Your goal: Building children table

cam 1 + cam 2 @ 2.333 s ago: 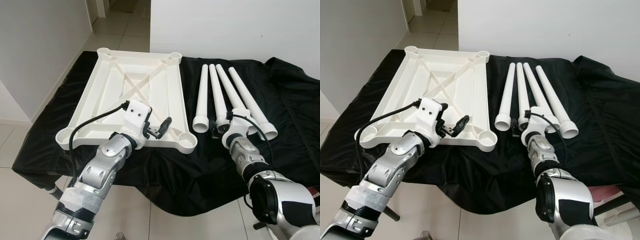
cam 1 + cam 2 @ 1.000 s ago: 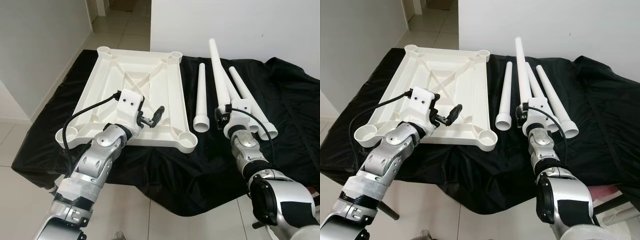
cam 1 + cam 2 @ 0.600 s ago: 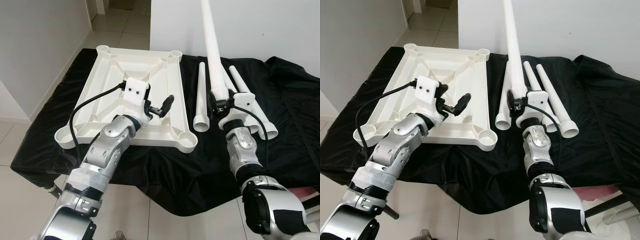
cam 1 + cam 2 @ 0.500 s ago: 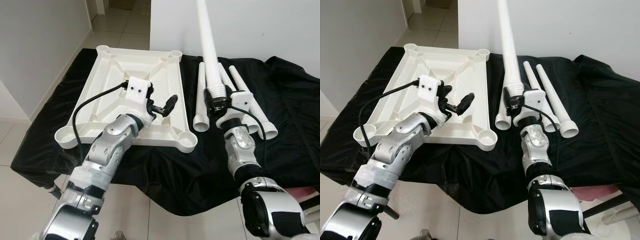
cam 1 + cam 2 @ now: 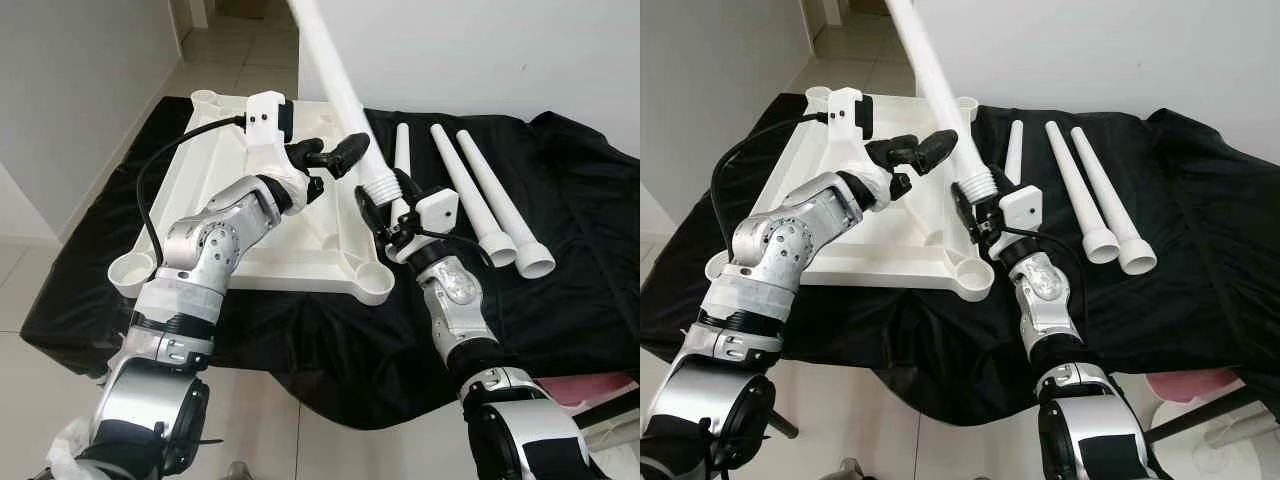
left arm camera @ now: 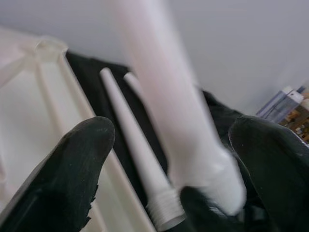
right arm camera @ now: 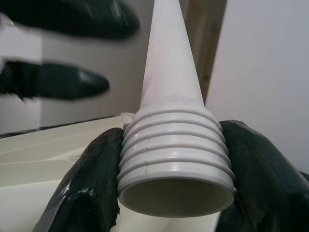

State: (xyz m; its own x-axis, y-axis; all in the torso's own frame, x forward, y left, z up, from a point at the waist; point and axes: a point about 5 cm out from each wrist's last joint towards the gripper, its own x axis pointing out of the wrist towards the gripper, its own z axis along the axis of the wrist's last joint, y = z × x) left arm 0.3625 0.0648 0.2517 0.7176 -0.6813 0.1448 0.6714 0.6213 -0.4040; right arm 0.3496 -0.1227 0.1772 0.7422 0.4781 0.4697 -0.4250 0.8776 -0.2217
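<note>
Black cloth draped over the counter (image 5: 560,290), white wall behind, tiled floor running off past the far-left corner. Upturned white tabletop (image 5: 215,215) lying on the left half of the cloth, round sockets at its corners; nearest-right socket (image 5: 372,274) just below the right gripper (image 5: 385,205). Three spare legs (image 5: 470,190) resting on the cloth toward the far-right edge, threaded ends pointing at the near edge.

Held leg (image 5: 335,80) raised off the counter, slanting up and toward the far-left, out past the top of the eye views.

Risks from here, as a judgement:
- Long leg gripped only at its threaded end (image 7: 175,159), so plenty of leverage; could swing or twist in the grasp and knock the tabletop or the wall.
- Threads meeting the socket at a tilt; likely cross-threading or jamming unless brought upright first.
- Left gripper (image 5: 330,155) close around the shaft; closing mistimed or off-centre could shove the leg sideways and loosen the right-hand hold.
- Tabletop free on slippery-looking cloth; might slide under a push at the socket.

Right jaws: clamped on the threaded end, one black finger on each side of the ridges, seen plainly in the right wrist view. Left jaws: spread wide, straddling the shaft higher up with a gap on each side in the left wrist view; blurred there, so contact probably none, though not certain.
</note>
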